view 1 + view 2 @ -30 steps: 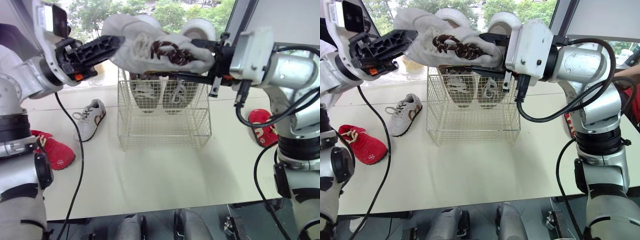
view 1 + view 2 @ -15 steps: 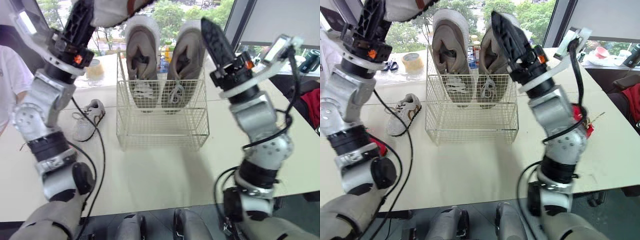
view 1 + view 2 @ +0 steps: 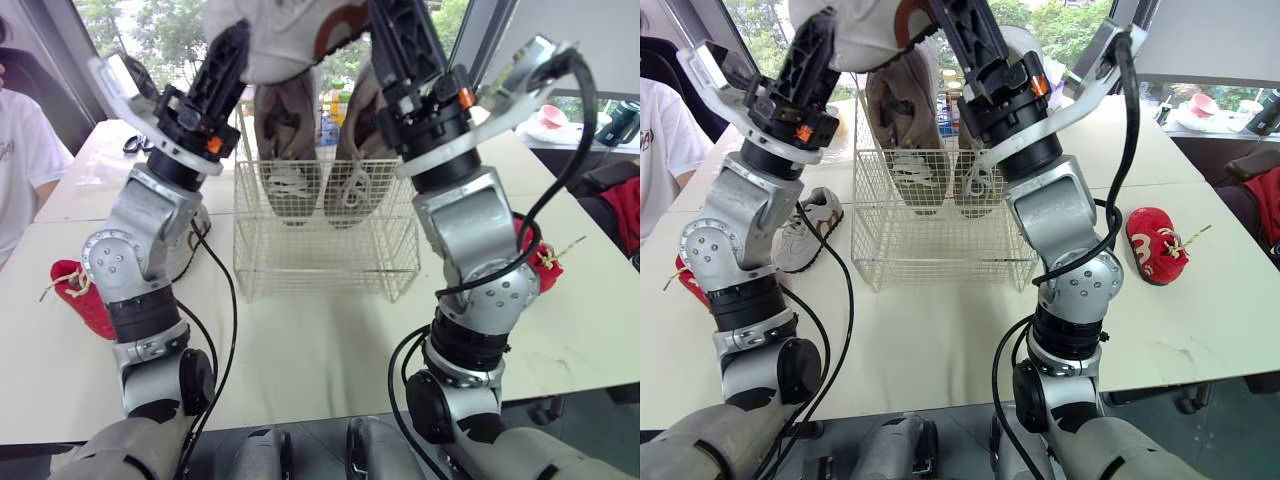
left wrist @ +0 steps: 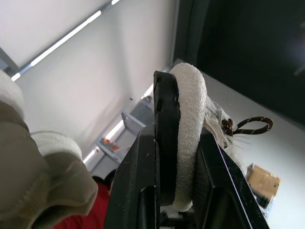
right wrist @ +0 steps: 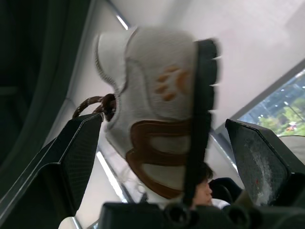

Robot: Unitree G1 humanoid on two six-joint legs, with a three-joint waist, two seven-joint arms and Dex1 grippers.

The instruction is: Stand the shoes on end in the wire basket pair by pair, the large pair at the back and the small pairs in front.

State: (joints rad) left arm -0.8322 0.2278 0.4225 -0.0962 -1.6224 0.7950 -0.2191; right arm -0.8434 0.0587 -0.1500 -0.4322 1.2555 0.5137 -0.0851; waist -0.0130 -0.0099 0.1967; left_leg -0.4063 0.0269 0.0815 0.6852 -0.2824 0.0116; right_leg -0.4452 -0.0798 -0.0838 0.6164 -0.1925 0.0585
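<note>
Basket (image 3: 325,265) holds two large shoes (image 3: 287,150) on end

Room in the wire basket (image 3: 325,265) at its 6 o'clock half; large pair (image 3: 288,130) blocks 12 o'clock, white shoe (image 3: 280,35) overhead.

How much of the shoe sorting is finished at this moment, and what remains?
Done: the large pair stands on end at the back of the wire basket. In hand: the left gripper holds one white shoe above the basket, the right gripper open by it. Remaining: a second white shoe and two red shoes lie on the table.
</note>
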